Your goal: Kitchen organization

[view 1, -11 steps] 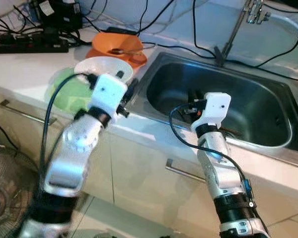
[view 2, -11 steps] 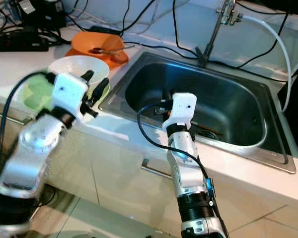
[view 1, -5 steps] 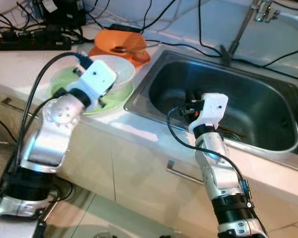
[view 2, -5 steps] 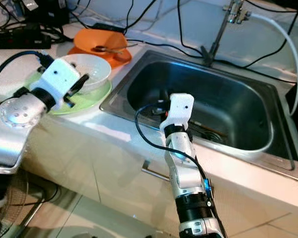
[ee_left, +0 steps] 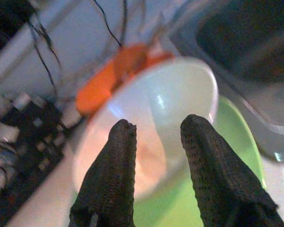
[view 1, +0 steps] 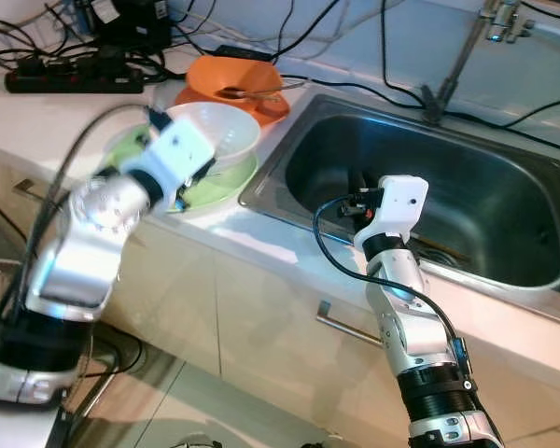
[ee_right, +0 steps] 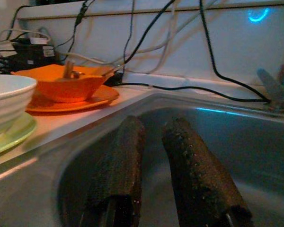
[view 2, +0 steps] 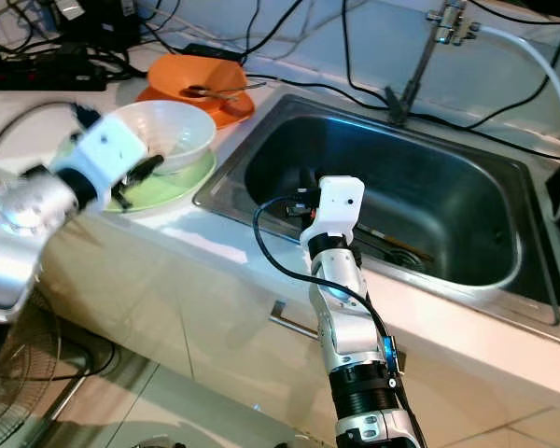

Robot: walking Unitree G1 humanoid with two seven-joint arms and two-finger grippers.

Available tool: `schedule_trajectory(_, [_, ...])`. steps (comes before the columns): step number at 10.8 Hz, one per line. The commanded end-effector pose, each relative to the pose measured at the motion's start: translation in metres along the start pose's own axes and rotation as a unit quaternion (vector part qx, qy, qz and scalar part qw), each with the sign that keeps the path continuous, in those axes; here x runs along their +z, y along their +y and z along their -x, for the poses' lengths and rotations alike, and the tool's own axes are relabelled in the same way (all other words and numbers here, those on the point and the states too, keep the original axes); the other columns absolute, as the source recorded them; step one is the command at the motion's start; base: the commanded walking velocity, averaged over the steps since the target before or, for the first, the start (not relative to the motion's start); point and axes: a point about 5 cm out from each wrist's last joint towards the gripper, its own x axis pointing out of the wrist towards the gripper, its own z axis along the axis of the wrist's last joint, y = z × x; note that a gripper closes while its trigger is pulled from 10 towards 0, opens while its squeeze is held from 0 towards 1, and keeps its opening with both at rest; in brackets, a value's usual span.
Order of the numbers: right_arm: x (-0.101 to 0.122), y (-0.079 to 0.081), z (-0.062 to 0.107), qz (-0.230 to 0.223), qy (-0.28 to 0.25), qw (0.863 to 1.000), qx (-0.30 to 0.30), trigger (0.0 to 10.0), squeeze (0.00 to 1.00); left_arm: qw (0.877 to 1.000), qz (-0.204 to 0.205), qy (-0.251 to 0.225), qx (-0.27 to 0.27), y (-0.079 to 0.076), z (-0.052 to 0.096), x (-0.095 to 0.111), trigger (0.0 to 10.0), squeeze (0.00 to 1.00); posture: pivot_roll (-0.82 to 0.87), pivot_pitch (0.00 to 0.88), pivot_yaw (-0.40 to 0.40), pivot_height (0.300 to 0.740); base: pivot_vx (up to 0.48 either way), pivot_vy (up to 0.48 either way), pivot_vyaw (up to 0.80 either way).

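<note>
Left gripper (ee_left: 156, 137) open over bowl (view 1: 215, 135) rim; off-centre pinch could tip it off plate (view 1: 226, 186). Right gripper (ee_right: 149, 142) open, idle above sink (view 1: 504, 201).

Landmark: sink (view 1: 532, 201), set into counter (view 1: 47, 117).
- Bowl (view 1: 217, 133) on plate (view 1: 226, 182), just left of sink, near counter front edge.
- Second bowl (view 1: 233, 82) on own plate (view 1: 273, 109), behind first pair, by sink's back-left corner.
- Power strip (view 1: 70, 82) and cables far left of sink, at counter back.
- Tap (view 1: 467, 47) behind sink.
- Left gripper (ee_left: 154, 130) over first bowl, left of sink.
- Right gripper (ee_right: 151, 137) above sink, near its left wall.
- Drawer handle (view 1: 341, 322) below sink front.
</note>
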Motion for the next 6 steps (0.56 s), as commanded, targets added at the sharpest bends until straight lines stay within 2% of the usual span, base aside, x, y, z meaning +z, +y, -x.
schedule_trajectory(1, [-0.0008, -0.0029, -0.0009, 0.0, 0.002, 1.0, -0.008, 10.0, 0.0, 1.0, -0.004, -0.026, 0.01, 0.0064, 0.0016, 0.0115, 10.0, 0.42, 0.11, 0.05, -0.095, 0.719, 0.0, 0.0, 0.0])
schedule_trajectory(2, [-0.0012, -0.0012, -0.001, -0.002, 0.002, 1.0, -0.007, 10.0, 0.0, 0.999, -0.012, -0.035, 0.01, 0.0088, 0.0026, 0.0128, 10.0, 1.0, 0.12, 0.049, -0.095, 0.719, 0.0, 0.0, 0.0])
schedule_trajectory(4, [-0.0012, 0.0, -0.0018, -0.003, 0.002, 1.0, -0.005, 10.0, 0.0, 0.996, -0.019, -0.07, -0.046, 0.0095, 0.0061, 0.0209, 10.0, 1.0, 0.12, 0.051, -0.095, 0.719, 0.0, 0.0, 0.0])
schedule_trajectory(6, [-0.0014, 0.0, -0.0021, -0.003, 0.003, 1.0, -0.006, 10.0, 0.0, 0.994, -0.044, -0.047, -0.087, 0.0102, 0.0087, 0.0112, 10.0, 1.0, 0.11, 0.05, -0.093, 0.719, 0.0, 0.0, 0.0])
